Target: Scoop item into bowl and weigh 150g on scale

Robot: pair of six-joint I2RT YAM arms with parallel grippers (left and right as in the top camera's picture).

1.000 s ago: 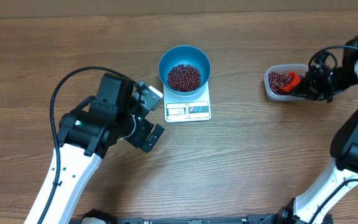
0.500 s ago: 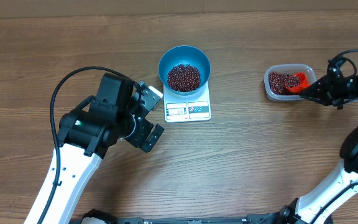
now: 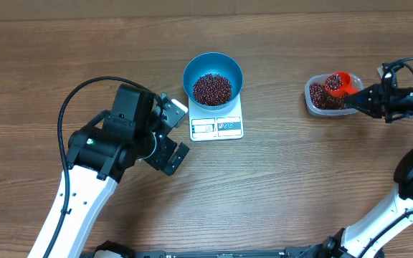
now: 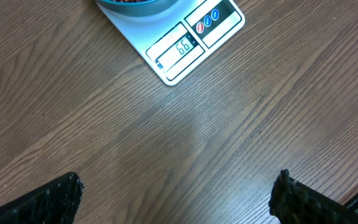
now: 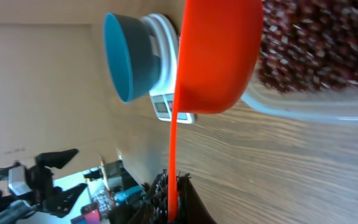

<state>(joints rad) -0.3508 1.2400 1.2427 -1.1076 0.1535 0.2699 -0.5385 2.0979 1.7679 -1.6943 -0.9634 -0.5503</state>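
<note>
Right hand, clenched on the thin handle of the red scoop, has come up out of the clear tub near the right edge of the worktop: a second ago the scoop was buried in the tub, and from overhead it now rides level above the far rim with a load of beans in it (more lie heaped in the blue bowl). That bowl sits on the white scale at the middle of the worktop, toward the far edge, well apart from the scoop. Beside the scale's near-left corner, the left hand hangs released and empty. Its wrist view shows both fingers spread wide over bare wood and the scale's display reading what looks like 66, so the weight is likely well short. From the right wrist, the scoop's underside takes up the upper middle of the frame, with the tub just behind it and the bowl farther off. A fresh scoopful seems ready to carry across to the bowl.
</note>
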